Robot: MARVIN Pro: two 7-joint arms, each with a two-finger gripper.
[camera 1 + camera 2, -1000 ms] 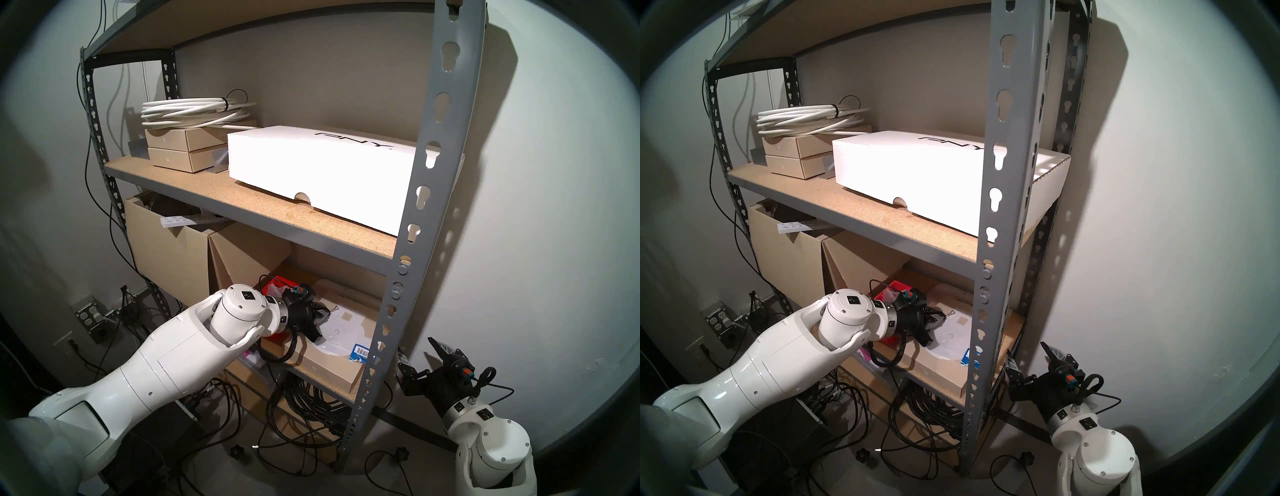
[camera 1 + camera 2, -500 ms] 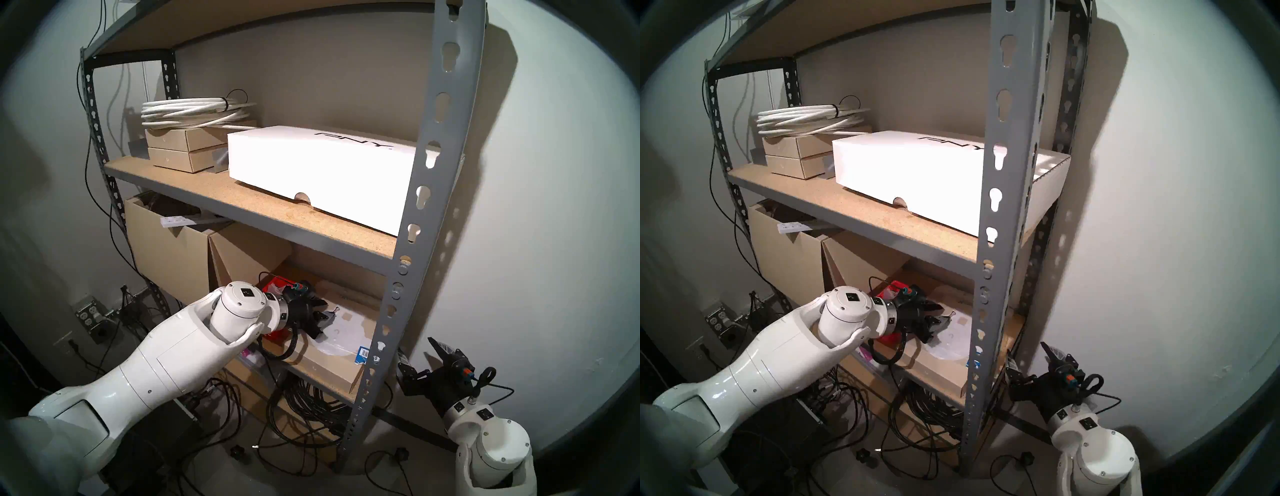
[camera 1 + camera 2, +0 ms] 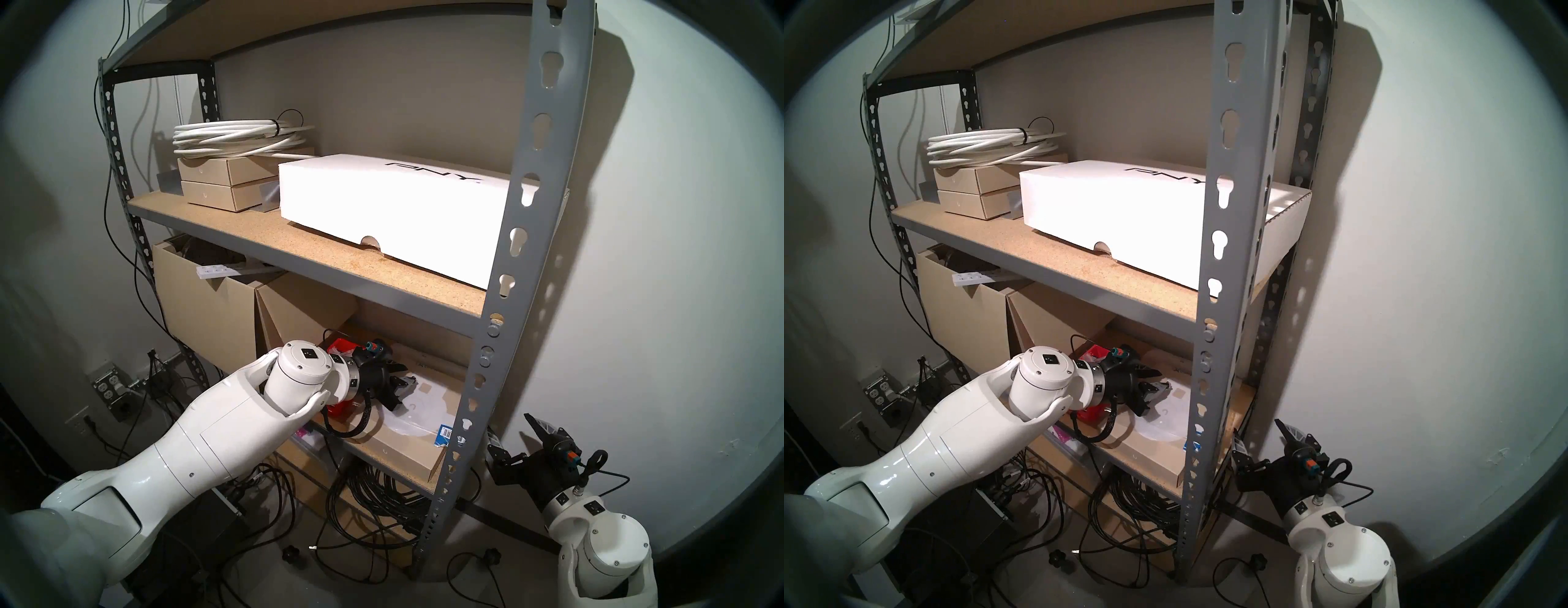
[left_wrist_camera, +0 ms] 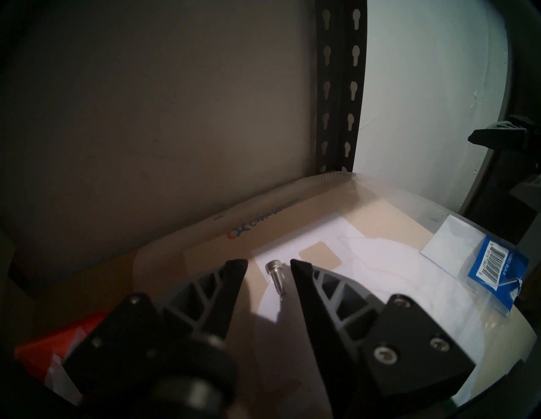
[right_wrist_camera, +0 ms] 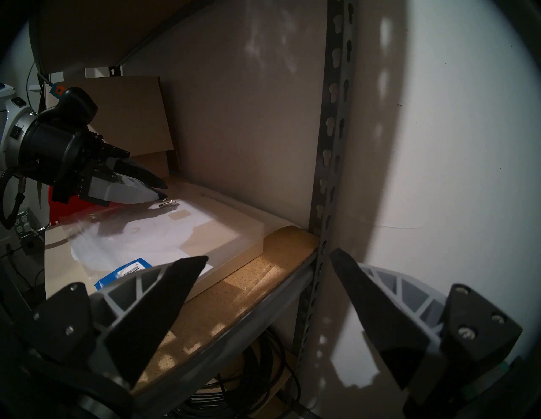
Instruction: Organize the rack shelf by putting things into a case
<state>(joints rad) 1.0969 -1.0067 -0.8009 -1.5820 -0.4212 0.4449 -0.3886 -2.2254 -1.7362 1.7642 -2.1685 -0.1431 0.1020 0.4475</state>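
Head views: the left arm reaches into the lower bay of the rack, wrist tilted down toward a flat cardboard box. The left gripper sits low over the box top. The red case lies behind the wrist, mostly hidden. The right gripper hangs outside the rack, idle, fingers spread and empty.

Left wrist view: one screw lies on the box's white label, between the two fingers, nearer the right-hand one. The fingers stand partly apart and hold nothing; a gap shows on each side of the screw, though the right gap is thin and contact there cannot be ruled out. A corner of the case shows at lower left.

Right wrist view: the left gripper's tips rest just beside the screw, angled down.

Step in hand: the pick. Next move likely calls for closing squarely on the shank, then a lift back to the case.
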